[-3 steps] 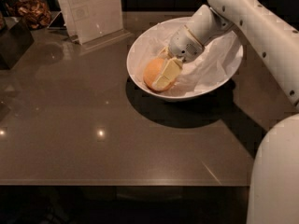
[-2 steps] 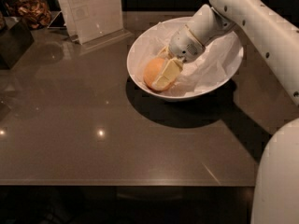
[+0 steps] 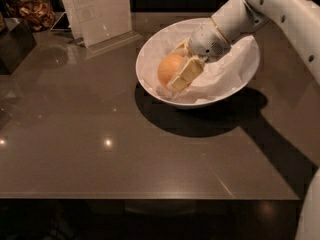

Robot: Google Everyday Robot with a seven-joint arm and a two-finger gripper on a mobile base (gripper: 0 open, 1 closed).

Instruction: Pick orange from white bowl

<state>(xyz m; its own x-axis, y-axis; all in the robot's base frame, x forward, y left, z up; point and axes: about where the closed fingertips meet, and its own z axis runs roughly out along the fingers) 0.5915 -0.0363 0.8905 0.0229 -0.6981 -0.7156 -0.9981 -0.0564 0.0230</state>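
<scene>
Orange (image 3: 167, 68): in white bowl (image 3: 146, 76), toward back of tabletop, just right of centre (image 3: 100, 134), just above crumpled paper (image 3: 225, 69).
Pincer (image 3: 175, 70): down in bowl, clamped on orange.
Risk: round skin may slip out on lift; paper may snag.

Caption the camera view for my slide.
The gripper reaches into the white bowl, at the orange held just above crumpled paper, on a dark table.

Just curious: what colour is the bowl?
The bowl is white, camera view; hand inside it, at the orange.
</scene>
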